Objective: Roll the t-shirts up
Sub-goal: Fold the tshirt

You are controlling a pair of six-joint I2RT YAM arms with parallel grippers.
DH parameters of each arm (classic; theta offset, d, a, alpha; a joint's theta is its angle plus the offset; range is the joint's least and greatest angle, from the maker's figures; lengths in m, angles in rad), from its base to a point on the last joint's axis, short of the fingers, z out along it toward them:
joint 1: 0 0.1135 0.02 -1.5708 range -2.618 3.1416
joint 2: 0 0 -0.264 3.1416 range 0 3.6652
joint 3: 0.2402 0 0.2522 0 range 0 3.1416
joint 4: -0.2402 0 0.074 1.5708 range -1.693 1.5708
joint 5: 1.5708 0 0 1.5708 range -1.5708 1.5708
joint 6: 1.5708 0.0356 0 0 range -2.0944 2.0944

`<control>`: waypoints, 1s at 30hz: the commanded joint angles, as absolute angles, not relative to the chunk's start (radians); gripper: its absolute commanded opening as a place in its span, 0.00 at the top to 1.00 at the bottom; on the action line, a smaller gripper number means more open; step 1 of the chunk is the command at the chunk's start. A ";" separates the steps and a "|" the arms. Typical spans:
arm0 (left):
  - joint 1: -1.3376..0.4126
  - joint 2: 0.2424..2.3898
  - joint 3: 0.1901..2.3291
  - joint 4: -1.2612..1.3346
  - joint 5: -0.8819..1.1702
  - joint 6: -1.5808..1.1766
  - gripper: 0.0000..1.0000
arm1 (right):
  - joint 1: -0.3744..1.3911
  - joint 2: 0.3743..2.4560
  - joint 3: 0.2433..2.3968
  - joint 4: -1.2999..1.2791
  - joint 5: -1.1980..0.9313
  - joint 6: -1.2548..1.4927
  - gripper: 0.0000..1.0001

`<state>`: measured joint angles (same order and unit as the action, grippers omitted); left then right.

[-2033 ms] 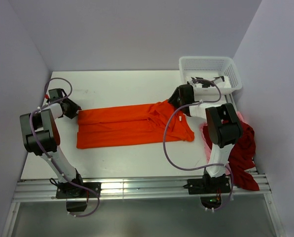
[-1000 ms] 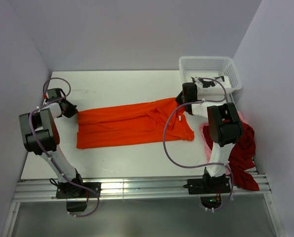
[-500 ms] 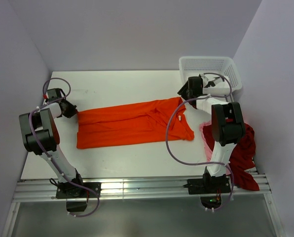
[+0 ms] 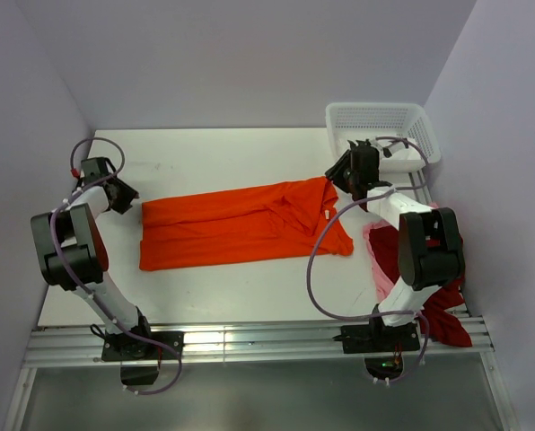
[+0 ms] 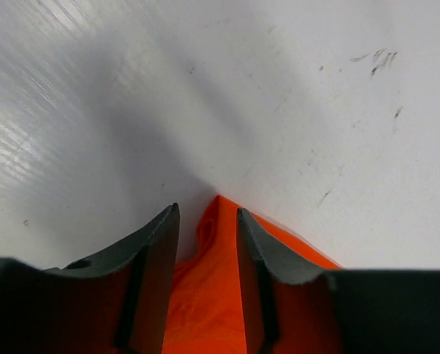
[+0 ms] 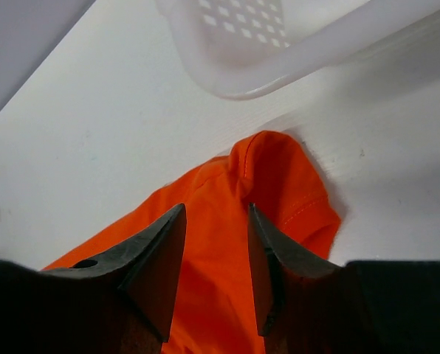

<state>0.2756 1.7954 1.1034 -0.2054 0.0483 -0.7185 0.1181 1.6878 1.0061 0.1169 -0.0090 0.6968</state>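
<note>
The bright orange t-shirt (image 4: 241, 224) lies stretched out flat across the middle of the table. My left gripper (image 4: 133, 201) is at its far left corner, open over a bunched tip of orange fabric (image 5: 212, 243). My right gripper (image 4: 334, 177) is at the far right end by the sleeve, open above orange fabric (image 6: 220, 243), with the sleeve (image 6: 286, 184) lying beyond the fingertips. The dark red t-shirt (image 4: 440, 278) and the pale pink t-shirt (image 4: 376, 244) lie heaped at the table's right edge under the right arm.
A white plastic lattice basket (image 4: 375, 114) stands at the back right corner, just behind the right gripper; its rim shows in the right wrist view (image 6: 227, 77). Purple walls close in on both sides. A metal rail (image 4: 249, 341) runs along the near edge.
The right gripper has moved right towards the basket, leaving the shirt's far right end in place, and the right arm's elbow has swung right. The left gripper has barely moved.
</note>
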 commanded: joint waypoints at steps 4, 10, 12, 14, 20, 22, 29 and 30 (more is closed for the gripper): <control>0.269 1.651 1.083 -0.216 -0.049 -0.738 0.57 | 0.121 1.660 0.965 0.189 -0.142 0.683 0.67; 0.175 1.580 1.111 -0.268 -0.135 -0.720 0.58 | 0.130 1.753 1.034 0.170 -0.201 0.699 0.77; 0.143 1.571 1.118 -0.255 -0.111 -0.715 0.59 | 0.130 1.791 1.055 0.166 -0.202 0.710 0.78; 0.092 1.569 1.117 -0.236 -0.060 -0.716 0.59 | 0.130 1.819 1.078 0.147 -0.206 0.730 0.80; -0.076 1.637 1.135 -0.180 -0.023 -0.747 0.60 | 0.132 1.871 1.123 0.016 -0.100 0.787 0.89; -0.139 1.679 1.152 -0.163 -0.017 -0.756 0.60 | 0.132 1.868 1.126 0.000 -0.071 0.788 0.88; -0.282 1.819 1.262 -0.158 0.031 -0.769 0.63 | 0.133 1.812 1.106 -0.020 -0.103 0.715 0.76; -0.305 1.839 1.288 -0.160 0.040 -0.767 0.63 | 0.132 1.775 1.092 -0.011 -0.116 0.707 0.70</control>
<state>-0.2649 1.8149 1.2102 -0.1925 -0.0025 -0.7540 0.1268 1.8648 1.0859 -0.0158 -0.1024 0.7513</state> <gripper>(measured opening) 0.371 0.254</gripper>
